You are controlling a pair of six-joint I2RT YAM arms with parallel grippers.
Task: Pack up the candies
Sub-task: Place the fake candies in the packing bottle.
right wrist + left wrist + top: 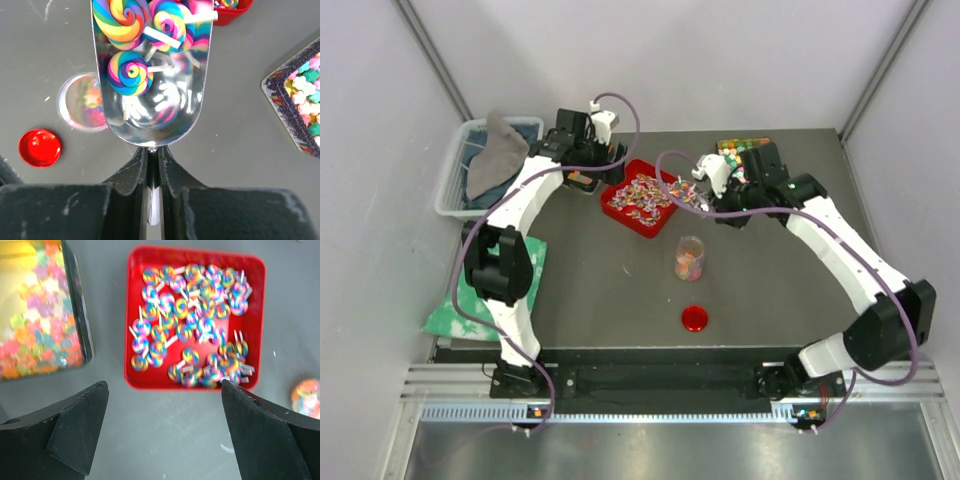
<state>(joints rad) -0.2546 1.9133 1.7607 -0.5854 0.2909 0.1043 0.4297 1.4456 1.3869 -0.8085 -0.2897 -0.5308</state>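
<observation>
The right wrist view reveals several lollipops [131, 72] in the scoop [167, 107] clamped by the right gripper [152, 165]; the left gripper [165, 410] gapes wide near the red tray [142, 377].

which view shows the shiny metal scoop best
Right wrist: the shiny metal scoop fills the frame, rainbow swirl lollipops inside, right gripper shut on its handle. Top external shows it tiny; left wrist misses it.

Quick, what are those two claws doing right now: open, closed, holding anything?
Left gripper: open, holding nothing.
Right gripper: shut on the handle of the metal scoop, which carries a few lollipops.
</observation>
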